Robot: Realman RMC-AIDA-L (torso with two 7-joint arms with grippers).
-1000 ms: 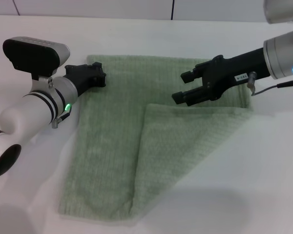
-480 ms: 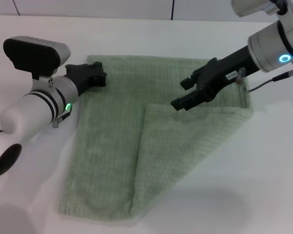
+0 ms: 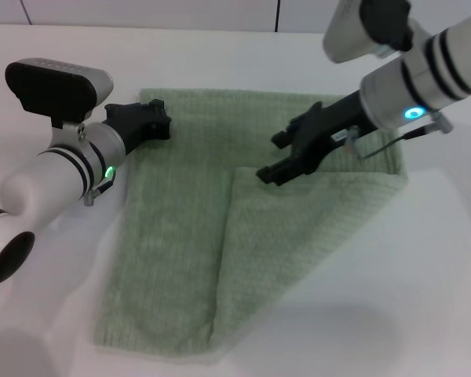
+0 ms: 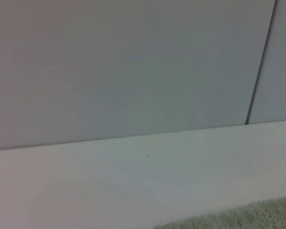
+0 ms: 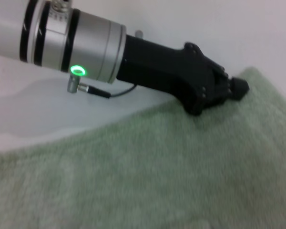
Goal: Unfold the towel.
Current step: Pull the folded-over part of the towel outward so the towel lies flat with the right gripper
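Observation:
The pale green towel (image 3: pixel 180 220) lies flat on the white table, with its near right part folded over into a triangular flap (image 3: pixel 290 236). My left gripper (image 3: pixel 155 119) rests at the towel's far left corner with its fingers together on the cloth; it also shows in the right wrist view (image 5: pixel 232 88). My right gripper (image 3: pixel 276 157) is open and empty, hovering just over the flap's far corner near the towel's middle. The towel fills the lower part of the right wrist view (image 5: pixel 152 176), and a sliver of it shows in the left wrist view (image 4: pixel 250 217).
The white table (image 3: pixel 408 298) reaches around the towel on all sides. A pale wall with a dark vertical seam (image 4: pixel 260 62) stands behind the table's far edge.
My right gripper has moved left across the towel toward the flap's far corner, and it has lowered and turned. The left arm and the towel have not moved.

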